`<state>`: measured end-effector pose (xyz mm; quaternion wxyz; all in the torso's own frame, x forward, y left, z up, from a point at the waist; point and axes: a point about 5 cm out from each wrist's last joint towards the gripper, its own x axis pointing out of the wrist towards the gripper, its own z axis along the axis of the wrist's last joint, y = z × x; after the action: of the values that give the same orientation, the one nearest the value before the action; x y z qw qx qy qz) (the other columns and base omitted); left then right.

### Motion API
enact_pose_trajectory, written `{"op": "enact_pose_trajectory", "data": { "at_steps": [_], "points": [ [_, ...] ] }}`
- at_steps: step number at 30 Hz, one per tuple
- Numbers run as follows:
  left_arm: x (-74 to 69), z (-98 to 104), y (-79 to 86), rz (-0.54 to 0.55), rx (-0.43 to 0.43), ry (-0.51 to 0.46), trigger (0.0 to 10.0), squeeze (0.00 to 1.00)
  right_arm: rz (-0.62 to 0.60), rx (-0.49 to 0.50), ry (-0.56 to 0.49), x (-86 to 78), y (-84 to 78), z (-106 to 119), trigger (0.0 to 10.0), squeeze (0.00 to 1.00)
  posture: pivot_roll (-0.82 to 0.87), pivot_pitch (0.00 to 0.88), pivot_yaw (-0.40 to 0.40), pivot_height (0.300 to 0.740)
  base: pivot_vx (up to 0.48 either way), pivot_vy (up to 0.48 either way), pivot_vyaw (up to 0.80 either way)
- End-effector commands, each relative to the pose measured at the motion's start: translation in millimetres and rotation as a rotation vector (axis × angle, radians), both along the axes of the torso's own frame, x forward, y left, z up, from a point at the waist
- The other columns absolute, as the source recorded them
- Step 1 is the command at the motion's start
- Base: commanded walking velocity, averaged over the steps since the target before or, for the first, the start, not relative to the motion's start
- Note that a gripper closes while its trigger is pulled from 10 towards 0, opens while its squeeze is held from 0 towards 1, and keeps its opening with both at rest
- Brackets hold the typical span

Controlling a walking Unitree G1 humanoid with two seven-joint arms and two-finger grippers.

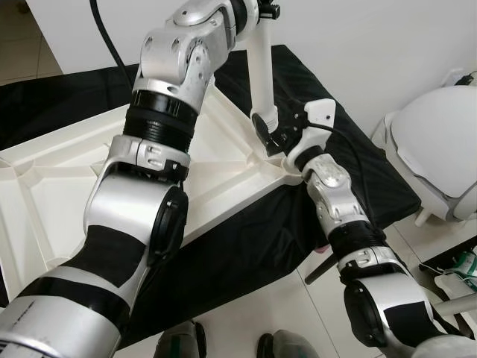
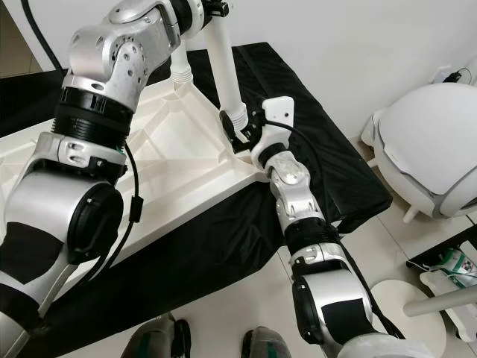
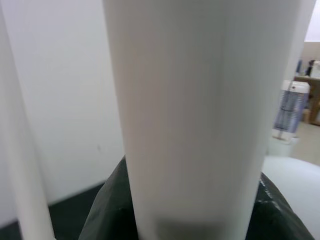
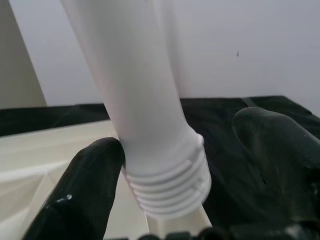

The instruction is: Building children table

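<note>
A white table leg (image 3: 192, 115) stands close before black cloth (image 3: 102, 215).

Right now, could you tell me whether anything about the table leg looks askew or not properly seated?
Yes: the white leg leans off vertical, and its threaded end sits exposed above the tabletop's corner socket, beside the right end effector.

table leg (image 4: 145, 100): smooth matt white plastic, ribbed end | tabletop (image 1: 67, 171): white plastic | cloth (image 2: 313, 142): black fabric
</note>
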<state>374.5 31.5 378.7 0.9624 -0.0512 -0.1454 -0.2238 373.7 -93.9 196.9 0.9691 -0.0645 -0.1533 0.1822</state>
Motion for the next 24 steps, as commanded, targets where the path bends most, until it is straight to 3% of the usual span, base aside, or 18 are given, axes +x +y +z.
{"op": "enact_pose_trajectory", "data": {
  "at_steps": [1, 12, 24],
  "points": [
    [-4.1, 3.8, -0.6, 0.087, -0.006, -0.021, 10.0, 0.00, -0.037, 0.001, 0.004, 4.8, 2.9, 4.0, 10.0, 0.00, -0.03, 0.000, -0.003, 0.740, 0.000, 0.000, 0.00],
    [-11.9, -0.8, -12.2, 0.092, 0.005, -0.029, 10.0, 0.00, -0.135, -0.089, -0.058, 12.3, 23.8, 17.0, 10.0, 0.00, -0.02, 0.000, -0.003, 0.740, 0.000, 0.000, 0.00],
    [-15.9, -0.4, -19.3, 0.087, 0.005, -0.032, 10.0, 0.00, -0.297, -0.048, -0.066, 14.2, 36.5, 18.0, 10.0, 0.00, -0.02, 0.000, 0.000, 0.740, 0.000, 0.000, 0.00]
  ]
}}
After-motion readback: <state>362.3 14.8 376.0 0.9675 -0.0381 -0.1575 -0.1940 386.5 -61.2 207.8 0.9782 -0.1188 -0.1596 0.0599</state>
